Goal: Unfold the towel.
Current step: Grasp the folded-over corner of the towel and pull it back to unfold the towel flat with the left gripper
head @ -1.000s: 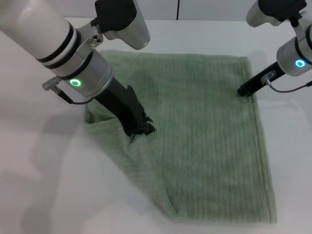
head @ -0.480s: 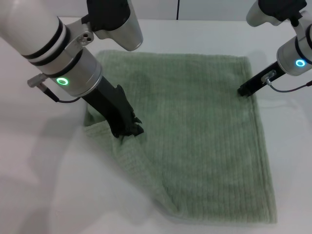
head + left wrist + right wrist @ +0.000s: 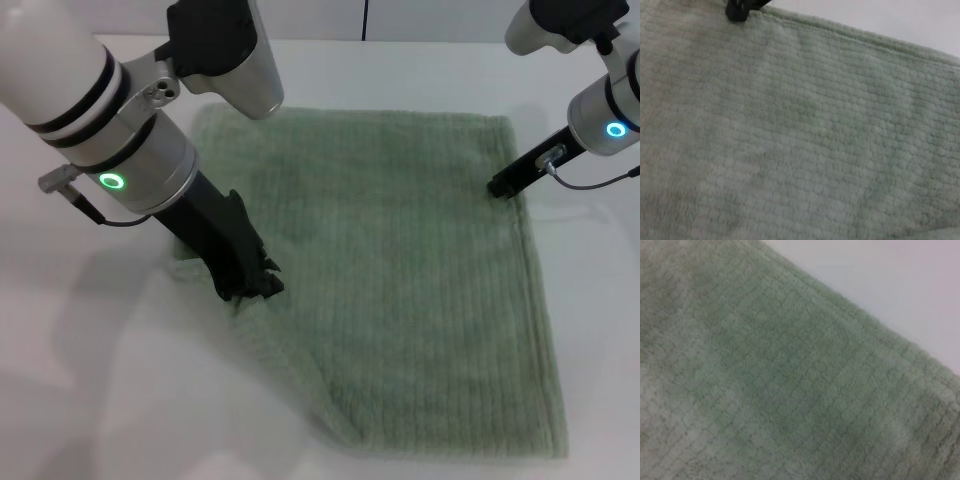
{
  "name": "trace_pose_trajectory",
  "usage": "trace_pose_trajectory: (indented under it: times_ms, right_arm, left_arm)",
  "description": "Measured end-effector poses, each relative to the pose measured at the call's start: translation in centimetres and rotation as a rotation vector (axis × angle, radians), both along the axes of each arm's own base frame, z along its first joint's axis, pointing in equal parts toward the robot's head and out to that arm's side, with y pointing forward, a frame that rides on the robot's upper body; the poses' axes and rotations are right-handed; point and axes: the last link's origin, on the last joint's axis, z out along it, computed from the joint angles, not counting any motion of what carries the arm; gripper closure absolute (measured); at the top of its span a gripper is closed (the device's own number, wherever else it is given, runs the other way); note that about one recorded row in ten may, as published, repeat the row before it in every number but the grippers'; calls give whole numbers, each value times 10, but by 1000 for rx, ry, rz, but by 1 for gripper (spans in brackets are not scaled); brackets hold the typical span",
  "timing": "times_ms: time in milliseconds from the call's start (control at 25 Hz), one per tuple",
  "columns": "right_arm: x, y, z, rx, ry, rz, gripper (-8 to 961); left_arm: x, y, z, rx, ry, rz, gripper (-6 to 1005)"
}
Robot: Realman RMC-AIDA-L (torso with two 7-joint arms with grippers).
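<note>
A: Where is the towel (image 3: pixel 400 290)?

B: Spread across the white tabletop (image 3: pixel 80 380), filling most of the head view from the middle out toward 3 o'clock. Its far edge and right edge lie flat and straight. The part toward 8 o'clock is not flat: a fold of cloth is drawn up into a ridge that runs down to the near corner at about 6 o'clock.

A: And the left gripper (image 3: pixel 250 288)?

B: At roughly 9 o'clock from the towel's middle, tips down at the top of that ridge. Its fingers are pinched together on the towel, with the cloth bunched around them.

A: The right gripper (image 3: pixel 500 187)?

B: At about 2 o'clock, its dark tip down on the towel just inside the right edge, near the far right corner. Whether its fingers are apart or together I cannot tell.

A: Do the wrist views add anything?

B: The left wrist view shows ribbed cloth, the hemmed edge, bare tabletop past it, and the right gripper's dark tip on that edge. The right wrist view shows only cloth, hem and tabletop.
</note>
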Motion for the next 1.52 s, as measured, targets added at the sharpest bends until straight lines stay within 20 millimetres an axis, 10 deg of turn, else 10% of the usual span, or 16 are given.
trace_pose_trajectory:
  times_ms: [1520]
  right_arm:
    - [-3,1,-2,-3,-2,6,954]
  left_arm:
    - [-20,-20,-5,-90,216,92,871]
